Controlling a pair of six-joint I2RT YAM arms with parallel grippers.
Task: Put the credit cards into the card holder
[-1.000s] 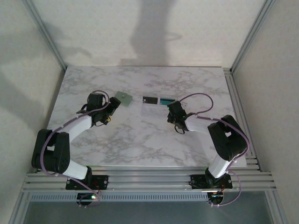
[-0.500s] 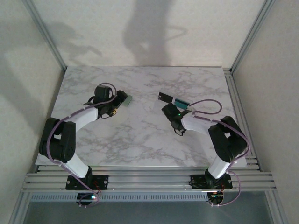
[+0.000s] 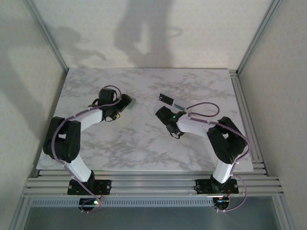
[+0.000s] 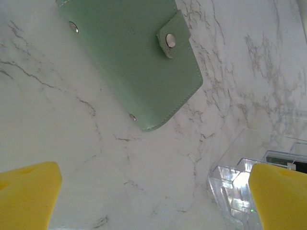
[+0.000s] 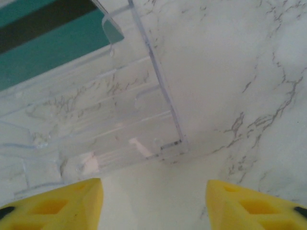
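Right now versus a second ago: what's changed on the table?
The right tool turned about in place. The clear case holding the teal card turned from level to slanted. The left arm drew its elbow rightward. Unchanged: the card holder stays put with the left tool beside it, and the left tool is open and empty.
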